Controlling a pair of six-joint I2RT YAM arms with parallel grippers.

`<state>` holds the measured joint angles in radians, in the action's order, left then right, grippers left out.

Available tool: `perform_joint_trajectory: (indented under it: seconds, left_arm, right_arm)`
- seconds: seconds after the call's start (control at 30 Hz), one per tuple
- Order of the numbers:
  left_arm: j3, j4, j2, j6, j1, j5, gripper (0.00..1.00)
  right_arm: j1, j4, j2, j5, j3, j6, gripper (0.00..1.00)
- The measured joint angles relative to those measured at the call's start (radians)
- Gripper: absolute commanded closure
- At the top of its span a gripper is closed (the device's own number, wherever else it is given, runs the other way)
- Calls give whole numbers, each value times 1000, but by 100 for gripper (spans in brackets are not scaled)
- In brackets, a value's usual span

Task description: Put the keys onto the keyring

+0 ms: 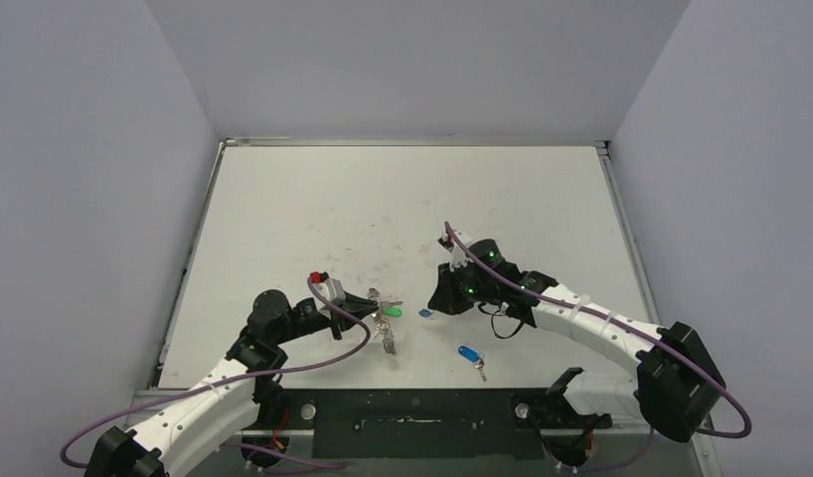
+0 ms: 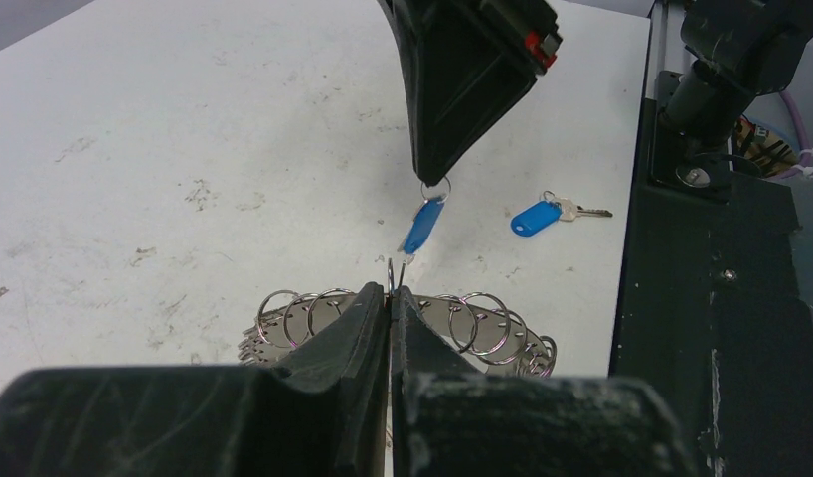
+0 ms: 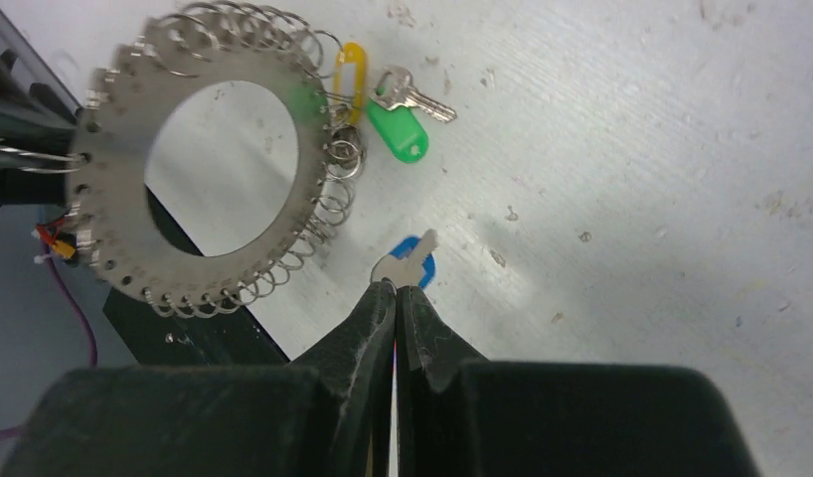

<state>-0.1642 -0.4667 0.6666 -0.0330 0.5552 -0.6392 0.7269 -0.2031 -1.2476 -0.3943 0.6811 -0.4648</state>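
Top view: left gripper [image 1: 371,304] and right gripper [image 1: 432,306] sit nearly tip to tip above the desk [image 1: 383,199].

Left wrist view: left gripper is clamped on a keyring [image 2: 482,323] loop. A spare blue key [image 2: 537,218] lies on the desk.

Right wrist view: right gripper pinches a blue-tagged key [image 3: 407,266]. The yellow tag [image 3: 352,72] and green tag [image 3: 398,129] are at the keyring rim.

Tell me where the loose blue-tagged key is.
In the top view the loose blue-tagged key lies on the table near its front edge, close to the right fingers.

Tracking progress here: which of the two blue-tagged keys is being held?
The hanging blue-tagged key, pinched in the right tool near the keyring; the other blue-tagged key lies loose on the table, untouched.
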Motion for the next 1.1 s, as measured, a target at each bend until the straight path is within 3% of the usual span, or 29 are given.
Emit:
perform_joint_trajectory:
  seconds: [0.4,0.6,0.8,1.1]
  left_arm:
    - [12,-6,6,-31,0,4,100]
    - [28,-37,8,-37,0,3,100]
    - [29,-47,11,-36,0,3,100]
    - [29,-54,25,-34,0,-2,100]
  right_arm:
    - [11,-37,1,-154,146,184,100]
    - [92,-45,-77,-215,214,253,100]
    - [171,-53,-108,-232,245,302,100]
    - [173,-31,-105,-208,250,321,100]
